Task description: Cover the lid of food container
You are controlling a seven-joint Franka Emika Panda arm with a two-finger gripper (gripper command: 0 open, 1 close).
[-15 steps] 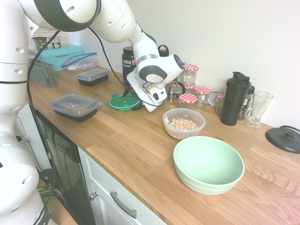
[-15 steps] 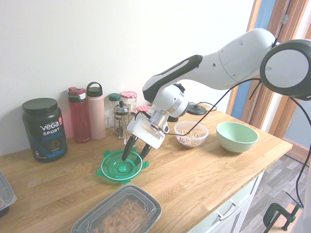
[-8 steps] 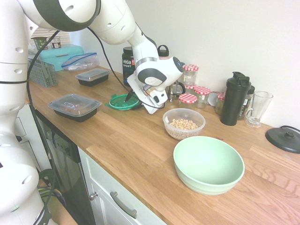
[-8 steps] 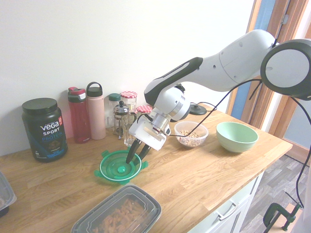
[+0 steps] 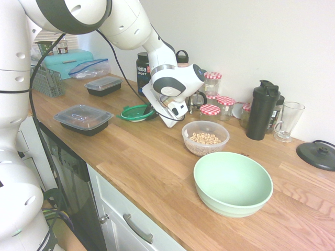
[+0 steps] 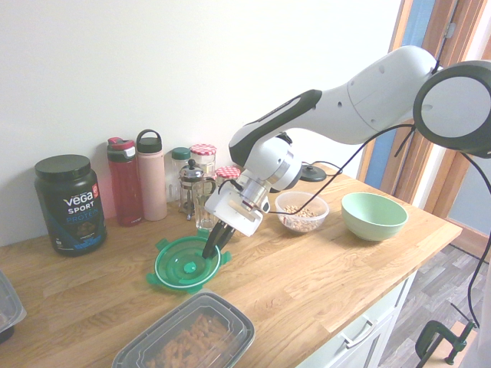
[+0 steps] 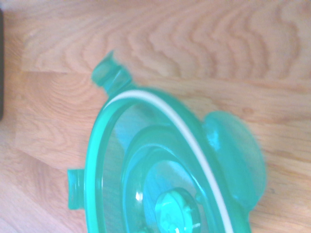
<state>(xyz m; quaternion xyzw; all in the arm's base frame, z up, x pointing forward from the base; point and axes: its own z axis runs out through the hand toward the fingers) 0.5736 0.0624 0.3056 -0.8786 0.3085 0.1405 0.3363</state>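
The pincer (image 6: 209, 254) is drawn in narrow, its two dark fingers nearly together and pinching the rim of the green lid (image 6: 184, 265), on the side nearer the food container. The lid looks slightly tilted, with the gripped side up, low over the wooden counter (image 6: 299, 268); whether any of it touches the wood I cannot tell. The wrist view shows its clip tabs, a pale line along the rim and the round piece at its centre. Just beside the lid lies a black tray (image 6: 188, 337) with a clear cover and brownish food inside. Behind the lid, toward the wall, stand a coffee press (image 6: 189, 192), a pink bottle (image 6: 152, 180), a red bottle (image 6: 125, 184) and, farther along, a black Vega tub (image 6: 70, 205). On the other side of the pincer, apart from the lid, the food container (image 5: 205, 138) sits upright and uncovered, cereal rings showing inside. Near it stand jars with red-checked tops (image 5: 210, 110), and right beside it is the larger pale green bowl (image 5: 233, 184). Beyond them are a dark shaker (image 5: 263, 111), a glass mug (image 5: 288, 121) and a black round lid (image 5: 319, 155).
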